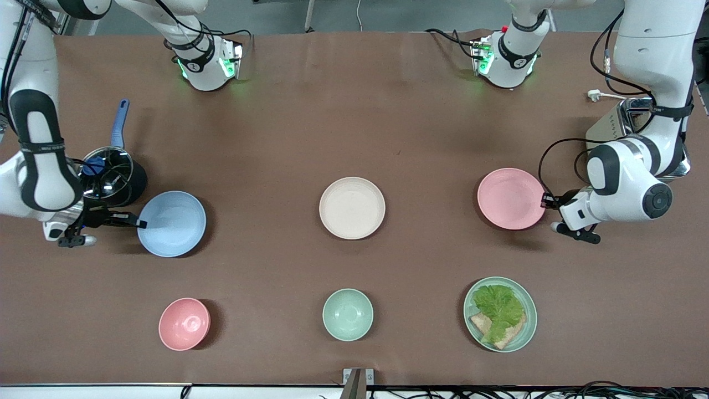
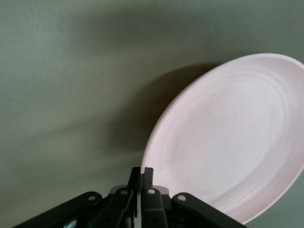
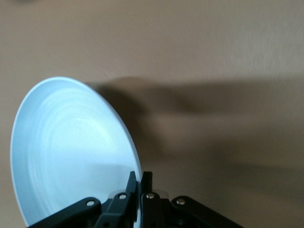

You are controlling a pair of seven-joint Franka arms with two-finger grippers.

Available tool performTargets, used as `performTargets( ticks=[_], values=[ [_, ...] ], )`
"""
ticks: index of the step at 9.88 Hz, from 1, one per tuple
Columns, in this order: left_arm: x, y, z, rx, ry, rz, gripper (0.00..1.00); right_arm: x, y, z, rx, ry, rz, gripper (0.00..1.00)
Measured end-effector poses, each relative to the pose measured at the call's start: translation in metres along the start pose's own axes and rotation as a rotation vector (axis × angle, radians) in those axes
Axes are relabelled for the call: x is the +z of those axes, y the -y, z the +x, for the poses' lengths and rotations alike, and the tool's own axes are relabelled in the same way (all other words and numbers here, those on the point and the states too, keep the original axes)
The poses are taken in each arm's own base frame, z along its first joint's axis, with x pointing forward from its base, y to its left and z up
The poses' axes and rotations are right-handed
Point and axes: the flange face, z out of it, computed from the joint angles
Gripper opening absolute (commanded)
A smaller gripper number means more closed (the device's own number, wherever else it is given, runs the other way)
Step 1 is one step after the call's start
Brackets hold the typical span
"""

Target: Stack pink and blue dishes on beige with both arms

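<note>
Beige plate (image 1: 352, 208) sits bare at the middle of the frame on the surface (image 1: 354, 122), so nothing is stacked yet and both placements are left for you. Your right tool (image 1: 141, 224) is pinched on the rim of the blue plate (image 1: 171, 223) at middle left of the frame, and your left tool (image 1: 548, 200) is pinched on the rim of the pink plate (image 1: 510, 198) at middle right. Judging by the shadows under them in the wrist views, both plates look tipped up at the gripped edge, yet each is well apart from the beige plate.

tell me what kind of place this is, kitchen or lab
Most likely a robotics lab staged as a dining table: two white arms are bolted to a brown-covered table, cables trail along its edge, and matte dishes sit in neat rows, like the beige plate.
</note>
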Motion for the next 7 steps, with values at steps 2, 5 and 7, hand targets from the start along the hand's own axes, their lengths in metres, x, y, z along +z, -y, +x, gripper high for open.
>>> performTargets(
  ticks=[2, 5, 7],
  values=[
    [-0.055, -0.034, 0.007, 0.014, -0.030, -0.018, 0.01, -0.072, 0.053, 0.026, 0.051, 0.076, -0.049, 0.01],
    [-0.077, -0.163, 0.033, -0.023, -0.070, -0.059, 0.01, -0.082, 0.133, 0.045, 0.112, 0.114, -0.081, 0.01],
    [-0.048, -0.261, 0.054, -0.110, -0.115, -0.085, 0.02, -0.065, 0.182, 0.051, 0.149, 0.133, -0.098, 0.01]
  ],
)
